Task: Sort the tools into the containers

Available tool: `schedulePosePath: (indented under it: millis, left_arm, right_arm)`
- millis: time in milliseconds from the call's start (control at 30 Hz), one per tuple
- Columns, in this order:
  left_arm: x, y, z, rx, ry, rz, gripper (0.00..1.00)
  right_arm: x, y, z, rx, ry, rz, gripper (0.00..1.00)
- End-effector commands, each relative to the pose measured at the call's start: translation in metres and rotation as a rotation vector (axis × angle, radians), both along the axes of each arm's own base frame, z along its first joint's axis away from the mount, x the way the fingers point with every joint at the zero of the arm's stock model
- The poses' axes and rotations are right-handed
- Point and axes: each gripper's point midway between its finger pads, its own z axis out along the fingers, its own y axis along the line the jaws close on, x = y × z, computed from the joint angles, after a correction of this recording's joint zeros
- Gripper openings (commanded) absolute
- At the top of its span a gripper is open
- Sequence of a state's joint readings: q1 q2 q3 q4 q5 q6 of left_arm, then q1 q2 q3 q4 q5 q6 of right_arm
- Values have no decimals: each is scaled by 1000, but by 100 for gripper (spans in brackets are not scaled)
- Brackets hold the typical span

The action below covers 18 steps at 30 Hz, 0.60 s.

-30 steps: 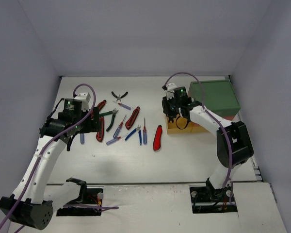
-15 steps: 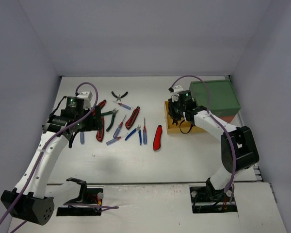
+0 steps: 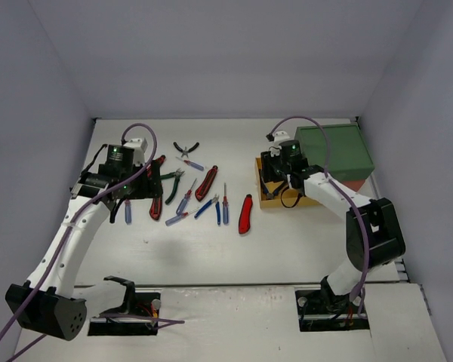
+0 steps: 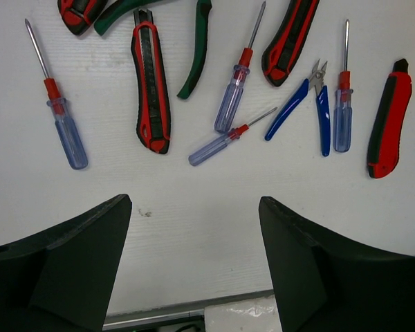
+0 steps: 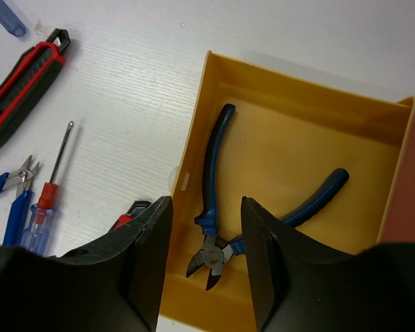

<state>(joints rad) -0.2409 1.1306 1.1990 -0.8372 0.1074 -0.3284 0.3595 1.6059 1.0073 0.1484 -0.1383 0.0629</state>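
Left wrist view: four slim blue-handled screwdrivers (image 4: 68, 131), two whole red-and-black utility knives (image 4: 150, 90), one green-handled pliers (image 4: 197, 48). Blue-handled cutters (image 4: 323, 117): two, one inside the single yellow plastic drawer (image 5: 290, 145).

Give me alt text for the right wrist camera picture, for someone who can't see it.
Blue-handled cutters lie in an open yellow drawer, directly below the right gripper, whose jaws stand apart and hold nothing. On the white table beside the drawer lie a red-and-black utility knife and a red-collared screwdriver.
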Motion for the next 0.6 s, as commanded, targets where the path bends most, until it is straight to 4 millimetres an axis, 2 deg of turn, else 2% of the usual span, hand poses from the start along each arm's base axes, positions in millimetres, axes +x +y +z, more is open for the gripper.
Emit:
schedulePosePath:
  millis: [0, 200, 333, 367, 433, 500, 567]
  left_arm:
    - [35, -9, 28, -32, -97, 21, 72]
    - [95, -15, 37, -82, -114, 180, 72]
    - [153, -30, 31, -117, -118, 230, 71]
    - [165, -28, 28, -99, -120, 255, 71]
    - [185, -28, 8, -71, -89, 285, 71]
    - [216, -28, 1, -65, -104, 342, 71]
    - [237, -27, -22, -56, -85, 392, 71]
  right_arm:
    - [18, 9, 86, 120, -201, -24, 42]
    - [10, 14, 132, 214, -262, -43, 47]
    - [1, 18, 155, 271, -288, -42, 49]
    - [-3, 18, 161, 283, -300, -41, 51]
    - [-8, 18, 167, 293, -311, -37, 53]
    - [-18, 20, 175, 305, -329, -27, 54]
    - [-26, 19, 180, 312, -344, -26, 56]
